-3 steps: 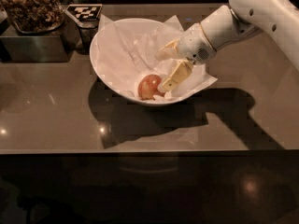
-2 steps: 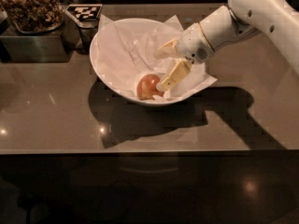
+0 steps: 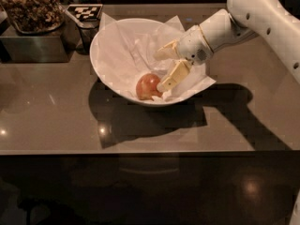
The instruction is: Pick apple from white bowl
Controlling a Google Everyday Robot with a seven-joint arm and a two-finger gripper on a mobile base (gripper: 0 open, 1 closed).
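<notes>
The apple [image 3: 148, 86] is small, reddish-orange and glossy. It lies in the near side of the white bowl [image 3: 105, 71], which is lined with crinkled white paper. My gripper [image 3: 161, 71] comes in from the right on a white arm and sits inside the bowl, just right of the apple. Its two tan fingers are spread apart: the lower fingertip [image 3: 165, 84] is next to the apple's right side, the upper finger [image 3: 165, 51] is above it. Nothing is held between them.
A dark metal container [image 3: 33, 41] holding brown dried stuff stands at the back left. A black-and-white marker tag [image 3: 84, 11] sits behind the bowl. The bowl rests on a brown glossy table [image 3: 56, 111], whose front edge is near.
The gripper has barely moved; it stays beside the apple inside the bowl. The apple has shifted slightly left; the bowl is where it was.
</notes>
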